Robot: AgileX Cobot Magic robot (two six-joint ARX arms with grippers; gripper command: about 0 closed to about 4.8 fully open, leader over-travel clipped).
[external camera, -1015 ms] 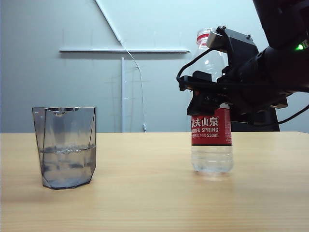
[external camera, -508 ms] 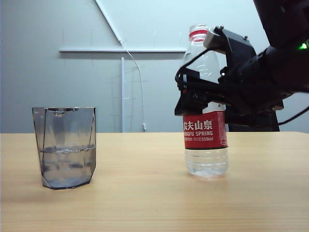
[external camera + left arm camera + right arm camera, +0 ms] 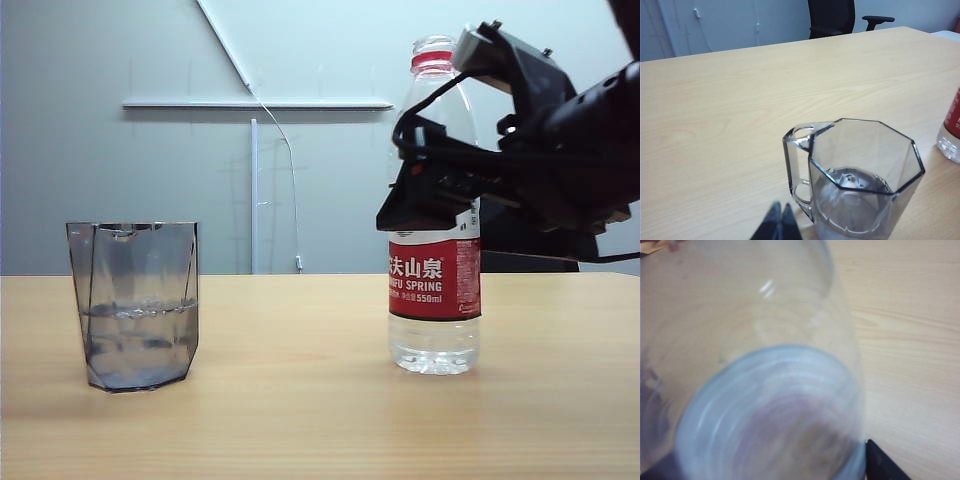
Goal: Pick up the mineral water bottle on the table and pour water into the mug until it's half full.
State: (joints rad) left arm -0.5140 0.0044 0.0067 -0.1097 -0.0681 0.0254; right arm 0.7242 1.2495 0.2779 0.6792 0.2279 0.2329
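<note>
Exterior view: a mineral water bottle [image 3: 435, 215] stands upright on the table [image 3: 300, 400], right of centre, uncapped, w/ a red neck ring and a red-and-white label; a little water sits in its base. The right gripper [image 3: 432, 195] is at the bottle's upper body, just above the label, coming in from the right on a black arm; its jaws are spread wide, and whether they touch the plastic can't be told. Right wrist view: the bottle's clear plastic [image 3: 772, 415] fills most of the frame, blurred, w/ a dark fingertip [image 3: 885, 465] beside it. The mug [image 3: 134, 305], smoky grey and faceted, stands well apart to the left, roughly half full of water [image 3: 138, 345]. Left wrist view: the left gripper [image 3: 779, 222] sits just beside the mug [image 3: 855, 180], dark tips pressed together, holding nothing.
</note>
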